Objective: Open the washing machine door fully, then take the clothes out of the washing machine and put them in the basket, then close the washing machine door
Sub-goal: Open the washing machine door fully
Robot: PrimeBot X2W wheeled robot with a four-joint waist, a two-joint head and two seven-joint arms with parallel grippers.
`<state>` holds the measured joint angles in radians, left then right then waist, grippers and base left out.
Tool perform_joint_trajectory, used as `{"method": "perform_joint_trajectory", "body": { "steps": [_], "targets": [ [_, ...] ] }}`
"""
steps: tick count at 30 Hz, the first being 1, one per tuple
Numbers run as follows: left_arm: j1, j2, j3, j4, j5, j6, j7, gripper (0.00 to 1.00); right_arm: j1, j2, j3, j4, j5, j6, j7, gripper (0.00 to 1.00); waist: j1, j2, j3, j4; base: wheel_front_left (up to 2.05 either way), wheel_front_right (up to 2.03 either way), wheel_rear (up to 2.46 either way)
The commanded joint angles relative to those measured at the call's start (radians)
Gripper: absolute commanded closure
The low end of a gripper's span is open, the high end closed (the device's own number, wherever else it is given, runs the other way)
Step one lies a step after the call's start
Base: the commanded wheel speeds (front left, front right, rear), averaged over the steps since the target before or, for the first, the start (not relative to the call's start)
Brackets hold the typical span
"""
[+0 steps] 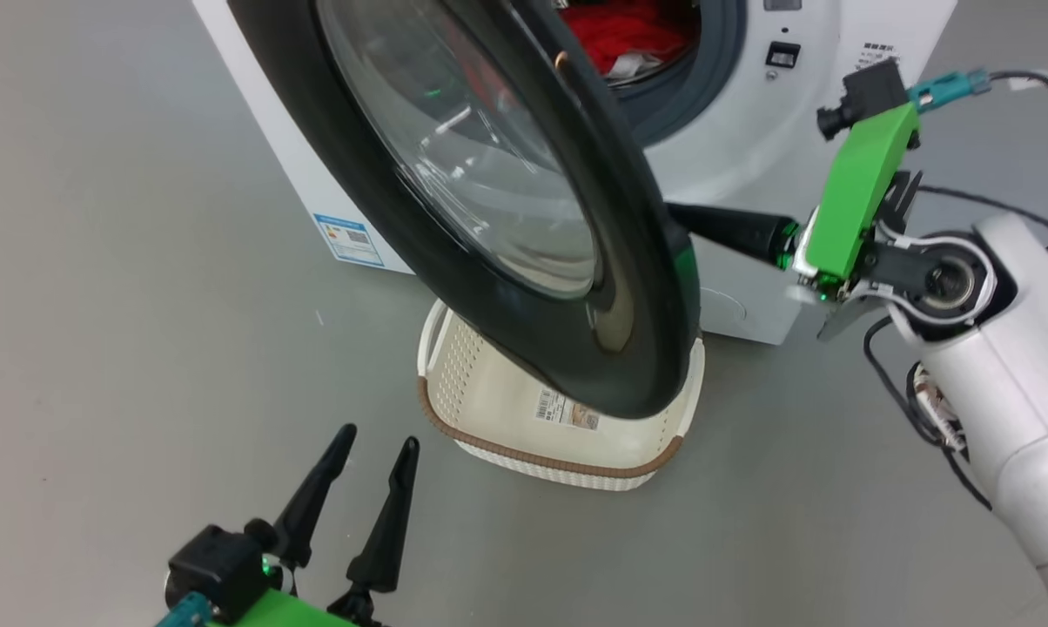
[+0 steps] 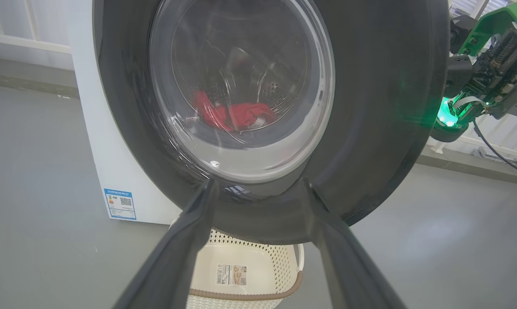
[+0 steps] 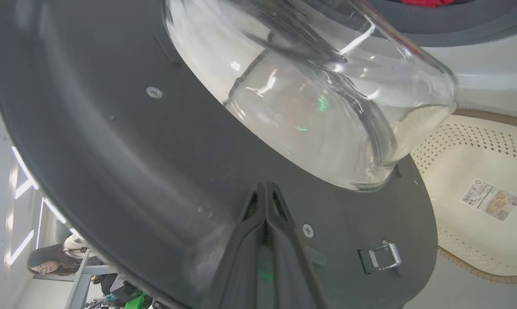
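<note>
Washing machine door [image 1: 641,279] half open over the basket [image 1: 533,458]. Nearer: right gripper [image 3: 265,189], clenched empty, tips against the door's inner face. Left gripper [image 1: 380,438] released, well apart. Clothes [image 1: 620,35] in the washing machine [image 1: 750,131].

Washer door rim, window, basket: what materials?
The door rim is likely plastic: glossy black, with soft reflections. The window looks like clear glass: see-through, bright glints. The basket seems to be matte cream plastic with moulded perforations; its brown woven-look edge is probably plastic too.

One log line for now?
round black glass door: partly open | right tool: shut, at inner face | left tool: open | red clothes: in white washer
</note>
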<state>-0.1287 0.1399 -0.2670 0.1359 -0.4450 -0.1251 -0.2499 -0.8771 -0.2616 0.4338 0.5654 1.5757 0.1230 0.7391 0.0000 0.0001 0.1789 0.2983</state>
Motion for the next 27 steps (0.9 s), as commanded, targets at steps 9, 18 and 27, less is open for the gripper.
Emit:
{"method": "perform_joint_trajectory", "body": {
  "steps": [9,18,27],
  "targets": [
    [0.043,0.0,0.044,-0.02,0.02,-0.006,-0.012,0.0,0.122,0.044,0.042,-0.139,0.015,0.008,0.018,1.0,0.0,-0.0001,-0.05,0.067,0.0,0.0,0.0],
    [0.073,-0.009,0.07,-0.011,0.023,-0.006,-0.012,0.0,0.188,0.084,0.087,-0.198,-0.005,0.008,0.016,1.0,0.0,-0.0001,-0.086,0.142,0.0,0.0,0.0],
    [0.092,-0.016,0.104,-0.001,0.018,-0.006,-0.012,0.0,0.213,0.139,0.12,-0.206,-0.03,0.008,-0.03,1.0,0.0,-0.0001,-0.114,0.21,0.0,0.0,0.0]
  ]
}}
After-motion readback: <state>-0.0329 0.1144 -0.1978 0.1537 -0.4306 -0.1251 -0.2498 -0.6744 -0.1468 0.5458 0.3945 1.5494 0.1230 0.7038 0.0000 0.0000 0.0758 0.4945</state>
